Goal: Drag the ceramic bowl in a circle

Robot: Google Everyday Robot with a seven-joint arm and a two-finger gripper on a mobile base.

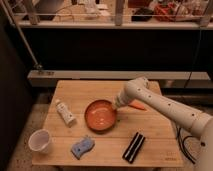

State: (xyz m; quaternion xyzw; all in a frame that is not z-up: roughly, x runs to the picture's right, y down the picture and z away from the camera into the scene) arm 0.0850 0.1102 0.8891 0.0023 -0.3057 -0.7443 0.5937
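The ceramic bowl [100, 115] is wide, shallow and glossy orange-brown, and sits near the middle of the wooden table [160, 142]. My gripper [116, 106] is at the bowl's right rim, at the end of the white arm [165, 106] that reaches in from the right. The gripper touches or sits just inside the rim.
A white cup [40, 141] stands at the front left. A white bottle [65, 113] lies left of the bowl. A blue sponge [82, 146] lies in front of the bowl. A black rectangular object [134, 147] lies front right. An orange carrot-like item [137, 105] lies behind the arm.
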